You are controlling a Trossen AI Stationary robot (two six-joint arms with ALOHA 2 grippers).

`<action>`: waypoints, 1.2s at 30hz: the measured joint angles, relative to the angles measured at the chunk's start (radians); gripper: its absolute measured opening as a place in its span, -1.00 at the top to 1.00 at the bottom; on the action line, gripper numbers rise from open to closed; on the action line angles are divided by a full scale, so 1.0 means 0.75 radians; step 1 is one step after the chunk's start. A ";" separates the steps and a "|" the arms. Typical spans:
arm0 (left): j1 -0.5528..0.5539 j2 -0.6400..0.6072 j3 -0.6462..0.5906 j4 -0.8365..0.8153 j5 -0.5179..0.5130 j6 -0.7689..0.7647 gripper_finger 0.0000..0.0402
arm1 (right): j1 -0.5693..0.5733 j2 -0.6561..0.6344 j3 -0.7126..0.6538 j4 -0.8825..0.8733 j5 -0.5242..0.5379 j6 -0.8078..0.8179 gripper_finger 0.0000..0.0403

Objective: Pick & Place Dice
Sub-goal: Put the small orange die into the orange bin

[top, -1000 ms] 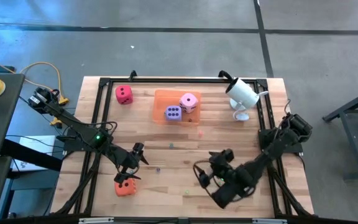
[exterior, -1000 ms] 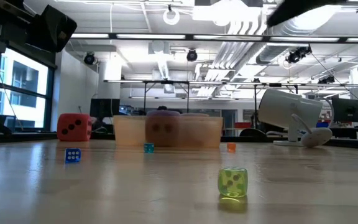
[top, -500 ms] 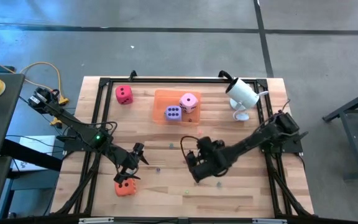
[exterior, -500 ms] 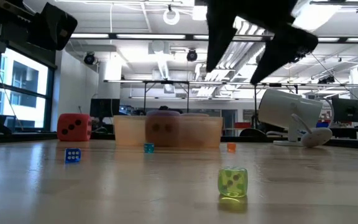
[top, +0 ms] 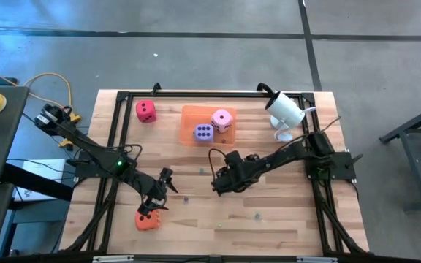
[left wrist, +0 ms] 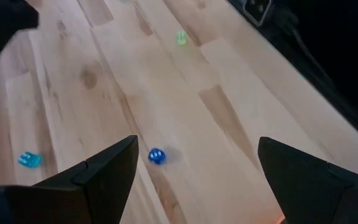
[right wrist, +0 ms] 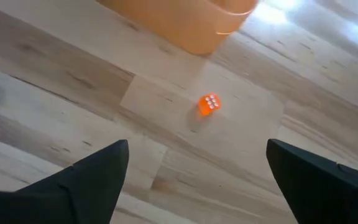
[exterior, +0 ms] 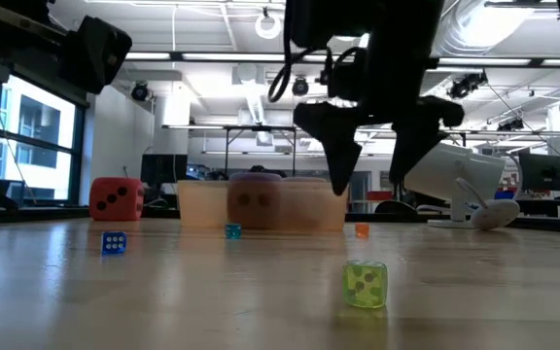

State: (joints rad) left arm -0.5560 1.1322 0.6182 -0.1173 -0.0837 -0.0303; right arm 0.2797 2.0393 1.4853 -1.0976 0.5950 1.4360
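The high view shows the red-magenta die (top: 146, 110) resting on the table near the far left corner. The light pink die (top: 222, 119) and the purple die (top: 204, 132) sit inside the translucent orange tray (top: 188, 117). The orange die (top: 148, 220) lies near the near left edge. My left gripper (top: 153, 207) hovers just beside it, open (left wrist: 197, 140), with no large die between its fingers. My right gripper (top: 216, 183) is open (right wrist: 197, 144) and hangs above mid-table (exterior: 372, 180), on the near side of the tray.
Tiny dice are scattered on the wood: blue (exterior: 113, 242), cyan (exterior: 232, 230), orange (right wrist: 208, 104) and green (exterior: 364, 284). A white camera-like device (top: 283, 109) stands at the far right. A black frame (top: 123, 95) borders the table.
My right arm has swung from the near right part of the table toward its middle and the far side, ending close to the tray; in the low view its open fingers have come down into sight. The dice have not moved.
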 joint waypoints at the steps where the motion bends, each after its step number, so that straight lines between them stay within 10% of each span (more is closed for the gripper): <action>1: 0.000 0.009 0.000 -0.007 0.000 0.000 -0.61 | -0.008 0.008 0.000 0.009 0.005 -0.007 -0.82; 36: -0.003 0.065 -0.001 0.132 0.001 0.014 -0.61 | -0.087 0.058 -0.214 0.367 0.038 -0.053 -0.78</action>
State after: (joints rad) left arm -0.5583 1.1809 0.6174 -0.0182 -0.0830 -0.0200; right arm 0.2146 2.0829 1.3251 -0.8226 0.6232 1.3961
